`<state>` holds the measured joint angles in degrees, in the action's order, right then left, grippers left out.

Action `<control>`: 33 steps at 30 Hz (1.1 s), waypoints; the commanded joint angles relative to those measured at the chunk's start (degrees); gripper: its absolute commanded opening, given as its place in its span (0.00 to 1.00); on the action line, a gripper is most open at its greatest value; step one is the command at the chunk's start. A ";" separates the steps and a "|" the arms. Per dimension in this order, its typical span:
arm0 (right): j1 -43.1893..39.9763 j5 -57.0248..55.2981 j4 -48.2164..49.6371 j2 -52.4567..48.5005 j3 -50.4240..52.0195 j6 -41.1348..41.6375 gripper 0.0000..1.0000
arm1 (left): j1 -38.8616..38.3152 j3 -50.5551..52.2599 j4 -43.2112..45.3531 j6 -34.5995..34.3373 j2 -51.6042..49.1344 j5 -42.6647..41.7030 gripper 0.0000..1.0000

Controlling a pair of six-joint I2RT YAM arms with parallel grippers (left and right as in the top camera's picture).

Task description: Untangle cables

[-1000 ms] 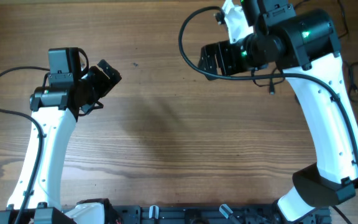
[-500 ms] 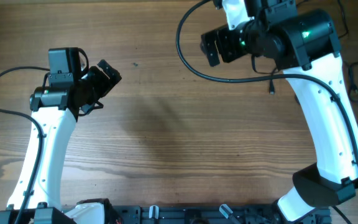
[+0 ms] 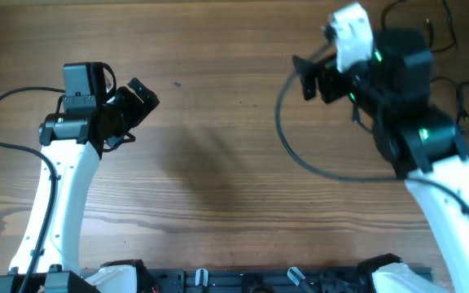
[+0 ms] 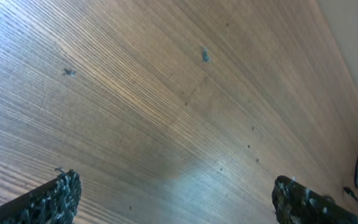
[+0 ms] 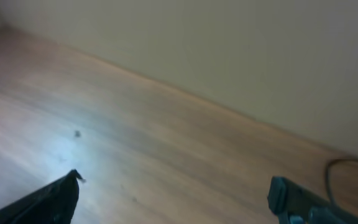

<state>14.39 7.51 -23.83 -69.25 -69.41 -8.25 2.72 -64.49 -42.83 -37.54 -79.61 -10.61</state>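
left gripper (image 3: 137, 110) well apart from the cables (image 3: 462, 104), right gripper (image 3: 309, 79) nearer them; both gape wide, empty.

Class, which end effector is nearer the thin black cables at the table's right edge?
Right. The right end effector hangs left of the cables; the left end effector is far off across the table.

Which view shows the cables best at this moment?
Overhead: the cables spread as several thin cords at the upper right. Left wrist catches only a short loop at its right edge; right wrist shows one blurred curve.
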 commanded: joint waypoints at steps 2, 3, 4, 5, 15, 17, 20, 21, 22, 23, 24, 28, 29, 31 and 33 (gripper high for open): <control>-5.86 4.11 9.81 14.51 16.72 -0.59 1.00 | -0.26 0.00 0.15 1.14 -0.37 -0.26 1.00; -6.78 4.15 12.76 18.34 21.55 -0.57 1.00 | -0.26 0.00 0.13 1.14 -0.37 -0.26 1.00; -7.17 4.15 14.95 20.98 25.07 -0.59 1.00 | -0.26 0.00 0.15 1.14 -0.37 -0.26 1.00; -7.54 4.15 17.66 24.52 29.55 -0.59 1.00 | -0.26 0.00 0.15 1.14 -0.37 -0.24 1.00; -8.00 4.11 33.03 52.46 61.07 -0.24 1.00 | -0.26 0.00 0.15 1.14 -0.37 -0.24 1.00; -8.00 3.87 32.79 56.39 63.69 -0.61 1.00 | -0.26 0.00 0.13 1.14 -0.37 -0.26 1.00; -8.00 2.82 31.26 61.53 66.49 -0.59 1.00 | -0.26 0.00 0.15 1.14 -0.37 -0.26 1.00; -8.00 2.80 30.08 63.08 67.23 -0.59 1.00 | -0.26 0.00 0.15 1.14 -0.37 -0.26 1.00; -8.00 2.82 28.87 64.67 67.95 -0.55 0.99 | -0.26 0.00 0.15 1.14 -0.37 -0.26 1.00; -8.00 2.84 27.89 65.99 68.54 -0.50 1.00 | -0.26 0.00 0.15 1.14 -0.37 -0.26 1.00; -8.00 2.80 25.38 68.19 69.13 0.15 1.00 | -0.26 0.00 0.13 1.14 -0.37 -0.26 1.00; -8.00 2.36 24.41 69.07 69.11 0.94 1.00 | -0.26 0.00 0.15 1.14 -0.37 -0.26 1.00; -8.00 2.36 24.37 69.07 69.11 1.49 1.00 | -0.26 0.00 0.15 1.14 -0.37 -0.26 1.00; -8.00 2.40 24.46 69.07 69.11 6.03 1.00 | -0.26 0.00 0.15 1.14 -0.37 -0.26 1.00; -8.00 2.38 24.50 69.05 69.11 6.34 1.00 | -0.26 0.00 0.13 1.14 -0.37 -0.26 1.00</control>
<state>6.63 10.44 0.45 -1.15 -0.45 -4.99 2.72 -64.47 -42.83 -37.52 -79.72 -10.59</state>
